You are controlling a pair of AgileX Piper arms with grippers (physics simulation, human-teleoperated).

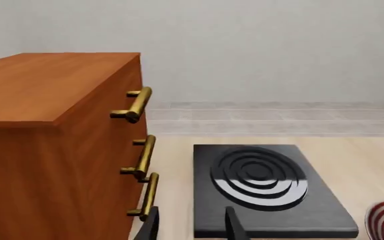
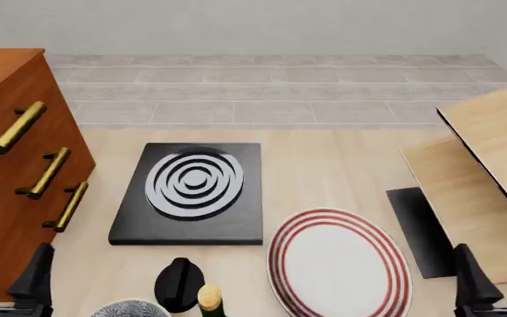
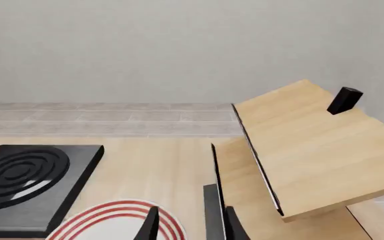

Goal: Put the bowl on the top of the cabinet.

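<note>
Low at the front view's near edge, the bowl (image 2: 130, 309) sits on the table, right of the cabinet (image 2: 7, 165), near a black knob (image 2: 179, 282). Left gripper (image 2: 8, 271) and right gripper (image 2: 493, 271) both hang empty, fingers apart, well clear of it.

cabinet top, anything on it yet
Nothing shows on the cabinet top in the left wrist view, though its far left part is out of frame. The bowl sits low at the table's near edge.

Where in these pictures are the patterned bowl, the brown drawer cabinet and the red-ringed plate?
bowl (image 2: 130, 309): front view, its patterned rim at the bottom edge.
cabinet (image 2: 11, 172): front view, its drawer front.
plate (image 2: 339, 267): front view, its bare white centre.
</note>
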